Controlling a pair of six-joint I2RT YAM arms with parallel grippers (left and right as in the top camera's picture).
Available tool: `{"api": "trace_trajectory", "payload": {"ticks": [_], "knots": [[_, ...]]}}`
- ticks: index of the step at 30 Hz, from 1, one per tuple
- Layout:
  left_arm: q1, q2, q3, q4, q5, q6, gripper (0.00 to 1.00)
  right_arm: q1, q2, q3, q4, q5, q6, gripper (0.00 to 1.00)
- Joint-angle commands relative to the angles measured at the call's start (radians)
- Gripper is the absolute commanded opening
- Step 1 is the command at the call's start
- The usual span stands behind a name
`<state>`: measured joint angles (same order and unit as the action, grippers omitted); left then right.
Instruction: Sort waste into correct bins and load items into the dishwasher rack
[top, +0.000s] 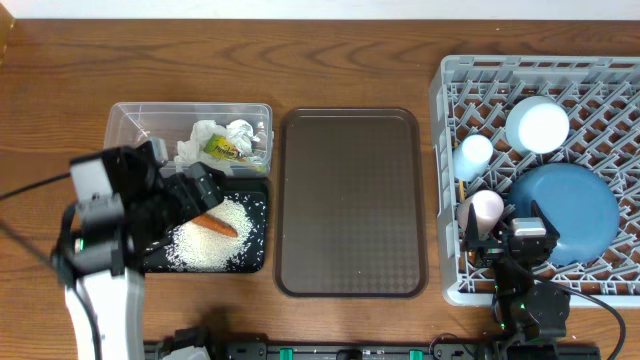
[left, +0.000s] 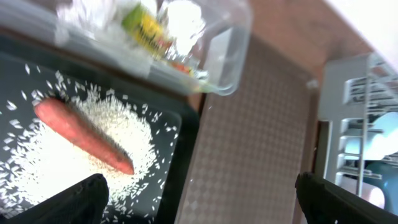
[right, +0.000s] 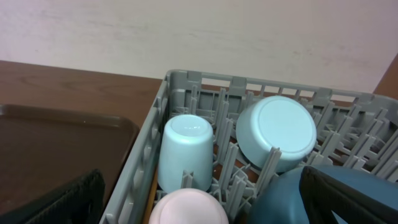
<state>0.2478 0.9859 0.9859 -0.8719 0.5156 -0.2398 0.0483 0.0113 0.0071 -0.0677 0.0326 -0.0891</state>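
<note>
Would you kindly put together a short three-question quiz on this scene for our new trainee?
1. How many cups are in the dishwasher rack?
2. Which container holds the paper wads? A. the clear tub B. the brown tray C. the dishwasher rack
3. True or false: the carrot lies on the rice in the black bin.

Key
1. Two: the light blue cup and the pinkish-white cup.
2. A
3. True
</note>
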Motion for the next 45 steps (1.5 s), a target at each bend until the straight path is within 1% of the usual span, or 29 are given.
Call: {"api": "trace_trajectory", "payload": {"ticks": [1,5,12,23,28,31,32,45], "knots": [[0.003,-0.108,-0.01,-0.003,-0.011,-0.008,0.99,0.005,-0.001,-0.002,-0.003,-0.007,-0.013,0.99],[-0.029,-0.224,-0.01,-0.003,-0.011,-0.008,0.99,0.005,-0.001,-0.002,-0.004,-0.007,-0.013,0.99],[-0.178,-0.389,-0.014,-0.003,-0.011,-0.008,0.99,0.005,-0.001,-0.002,-0.004,-0.007,-0.013,0.99],[-0.384,-0.555,-0.014,-0.003,-0.011,-0.008,0.99,0.005,-0.001,-0.002,-0.004,-0.007,-0.013,0.99],[-0.425,-0.615,-0.014,-0.045,-0.012,-0.007,0.99,0.005,-0.001,-0.002,-0.004,-0.007,-0.013,0.99],[-0.43,-0.65,-0.014,-0.071,-0.011,-0.004,0.99,0.005,-0.001,-0.002,-0.004,-0.007,-0.013,0.98],[-0.43,-0.664,-0.014,-0.079,-0.011,-0.004,0.99,0.005,-0.001,-0.002,-0.004,-0.007,-0.013,0.99],[-0.463,-0.82,-0.015,-0.223,-0.011,-0.005,0.99,0.005,-0.001,-0.002,-0.004,-0.007,-0.013,0.99]]}}
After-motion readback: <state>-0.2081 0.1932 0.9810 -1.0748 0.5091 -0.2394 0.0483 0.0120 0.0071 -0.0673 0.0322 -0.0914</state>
